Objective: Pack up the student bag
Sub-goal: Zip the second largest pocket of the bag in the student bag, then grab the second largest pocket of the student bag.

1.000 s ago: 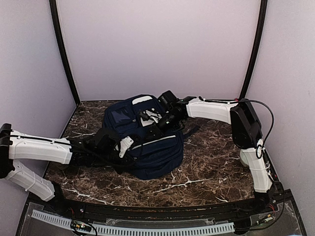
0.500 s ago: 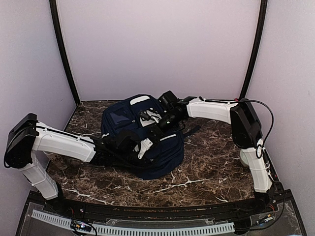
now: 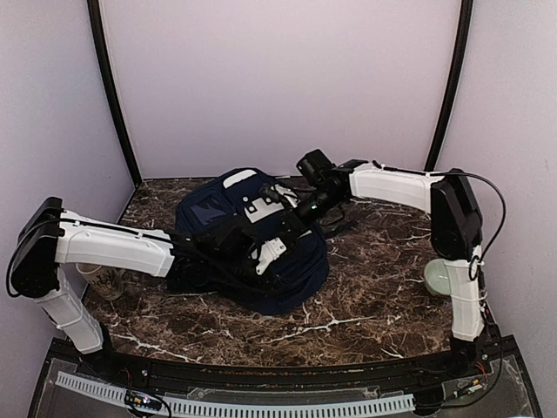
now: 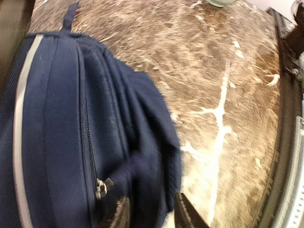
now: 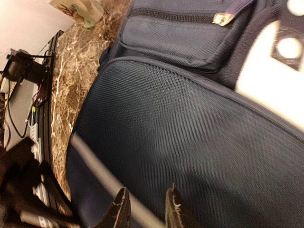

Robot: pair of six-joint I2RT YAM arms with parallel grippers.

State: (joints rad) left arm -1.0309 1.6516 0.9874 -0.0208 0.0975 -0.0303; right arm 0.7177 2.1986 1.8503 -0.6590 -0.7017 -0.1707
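Backpack point(image 3: 291, 280) lies flat near the middle of the brown marbled worktop point(image 3: 374, 300), its top toward the back wall, with a pale patch point(image 3: 258, 205) on its upper face. Left arm reaches in from the left edge; left end effector point(image 3: 275, 251) sits on the bag's front pocket. In the left wrist view point(image 4: 152, 214) its fingers point(image 4: 186, 213) stand apart, with a fold of navy fabric lying loose in the gap (no clamp visible). Same view shows a zip pull point(image 4: 100, 188) and the thin white stripe point(image 4: 19, 142) running along the pocket. Right arm comes in from the right; right end effector point(image 3: 294, 212) is at the bag's upper part, just beside the patch. Right wrist view point(image 5: 147, 211): fingertips close together over dark woven fabric, narrow gap; cannot tell whether cloth is pinched. A patterned cup point(image 3: 104, 280) stands under the left arm, and a pale green dish point(image 3: 439, 279) by the right arm's base.
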